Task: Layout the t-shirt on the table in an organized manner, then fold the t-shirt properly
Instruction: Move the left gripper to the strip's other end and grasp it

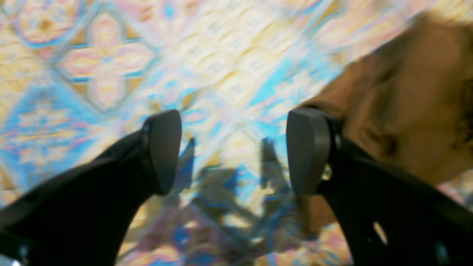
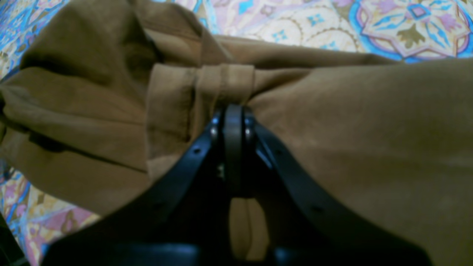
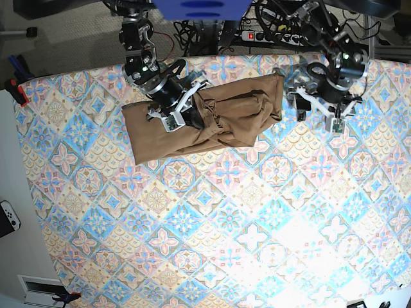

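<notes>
The tan t-shirt (image 3: 225, 125) lies bunched and creased at the far middle of the table (image 3: 212, 224). My right gripper (image 2: 233, 111) is shut on a folded band of the t-shirt (image 2: 351, 140); in the base view this gripper (image 3: 189, 109) sits on the shirt's left part. My left gripper (image 1: 235, 151) is open, with only the patterned table (image 1: 111, 66) between its fingers. The t-shirt's edge (image 1: 406, 92) lies just beyond its right finger (image 1: 308, 151). Seen from the base, the left gripper (image 3: 319, 109) hovers just right of the shirt.
Cables and a power strip (image 3: 257, 35) lie behind the table's far edge. A white controller (image 3: 8, 217) rests off the table at the left. The table's patterned cloth stretches toward the near edge.
</notes>
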Action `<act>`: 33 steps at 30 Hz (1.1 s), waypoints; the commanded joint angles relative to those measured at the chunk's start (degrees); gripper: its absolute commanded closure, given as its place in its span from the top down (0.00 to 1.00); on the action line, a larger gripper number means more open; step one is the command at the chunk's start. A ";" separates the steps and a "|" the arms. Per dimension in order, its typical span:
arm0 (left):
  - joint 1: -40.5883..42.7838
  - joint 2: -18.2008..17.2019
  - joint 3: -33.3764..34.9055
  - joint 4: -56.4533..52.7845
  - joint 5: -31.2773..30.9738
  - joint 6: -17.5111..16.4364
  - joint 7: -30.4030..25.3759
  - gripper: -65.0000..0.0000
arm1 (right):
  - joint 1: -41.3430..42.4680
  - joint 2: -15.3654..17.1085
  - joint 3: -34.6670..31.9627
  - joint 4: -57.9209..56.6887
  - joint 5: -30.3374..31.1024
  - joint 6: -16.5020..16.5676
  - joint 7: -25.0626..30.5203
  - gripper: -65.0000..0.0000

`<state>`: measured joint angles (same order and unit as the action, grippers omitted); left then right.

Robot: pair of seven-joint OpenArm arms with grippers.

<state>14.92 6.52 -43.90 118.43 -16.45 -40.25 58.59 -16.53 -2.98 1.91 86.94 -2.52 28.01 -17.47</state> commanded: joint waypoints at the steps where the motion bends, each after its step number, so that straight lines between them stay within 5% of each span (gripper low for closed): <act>1: 0.07 -0.33 -0.98 1.00 -2.59 0.25 0.45 0.67 | 0.05 -0.23 -0.02 0.67 0.28 0.25 0.02 0.00; 8: 1.65 -1.29 -3.27 -0.41 -20.34 0.25 16.62 0.67 | -0.21 -0.23 0.24 0.40 0.19 0.25 0.02 0.00; 11: 1.48 -1.38 -3.27 -3.84 -25.00 0.25 19.26 0.67 | -0.30 -0.23 0.24 0.40 0.19 0.25 0.02 0.00; 24: -3.71 -2.70 -3.00 -23.18 -26.32 0.25 18.99 0.67 | -0.39 -0.14 0.07 0.93 0.11 0.25 -3.58 0.00; 33: -3.27 -0.94 7.64 -23.97 -25.71 0.25 18.56 0.67 | -0.39 -0.14 -0.11 0.93 0.11 0.25 -3.84 0.00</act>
<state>11.46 5.10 -36.80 94.59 -43.16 -40.29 75.59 -16.84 -3.03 2.00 87.33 -1.91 27.99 -20.05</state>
